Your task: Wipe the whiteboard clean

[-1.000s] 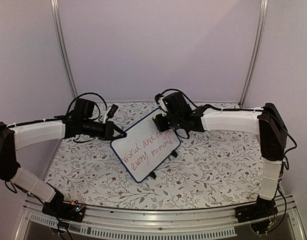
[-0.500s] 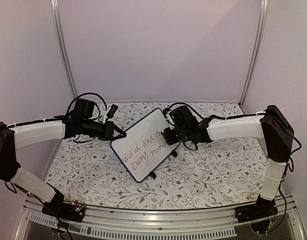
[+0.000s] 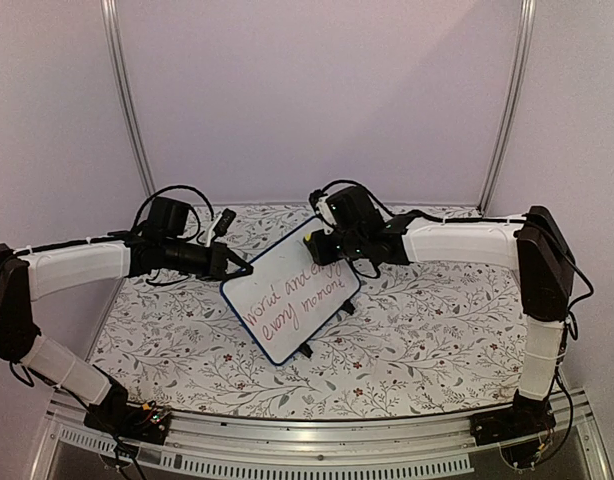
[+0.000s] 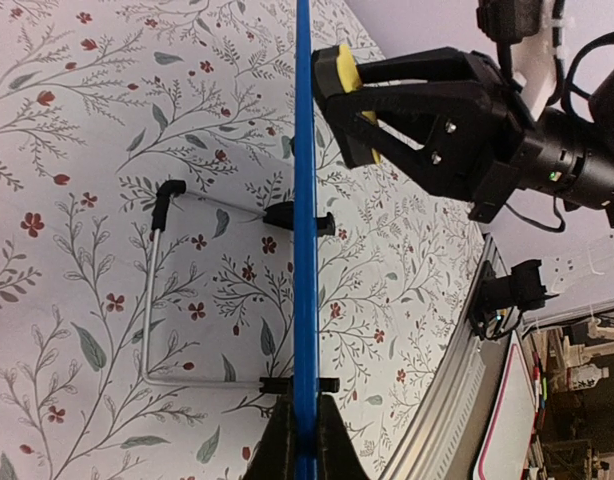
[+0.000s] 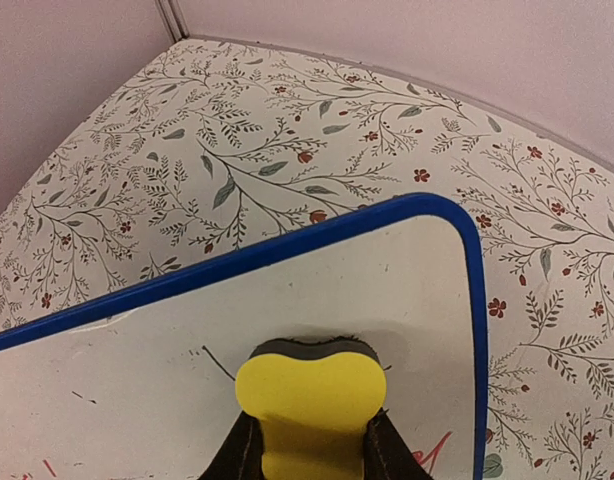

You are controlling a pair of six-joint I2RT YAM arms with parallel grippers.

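**Two Grippers, One Whiteboard**

The whiteboard (image 3: 287, 290) stands tilted on the flowery table cover (image 3: 427, 330), between the two grippers. It has a thin blue frame (image 4: 304, 200) and a white face. Red words (image 3: 295, 295) run across the face in two lines, and the lower line reads "every moment".

The left gripper (image 3: 239, 268) is pinched tight on the blue frame. In its own wrist view its two fingers (image 4: 283, 445) press together on the thin edge, and the board runs straight out ahead of them like a blue line. Off to the side of that line are the black feet (image 4: 292, 215) and the bent wire stand (image 4: 152, 290), which rest on the table cover.

The right gripper (image 3: 320, 245) is clamped on a yellow eraser (image 5: 305, 390). The eraser sticks out past its fingertips. The dark pad on the front of the eraser looks pressed on the white face, close to the rounded back corner of the board. In the right wrist view a thin dark mark (image 5: 217, 362) sits on the board just beside the eraser, and a bit of red writing (image 5: 434, 447) peeks out low down next to the right finger.

The table cover with its leaves and small red flowers spreads out beyond the board, past both grippers.
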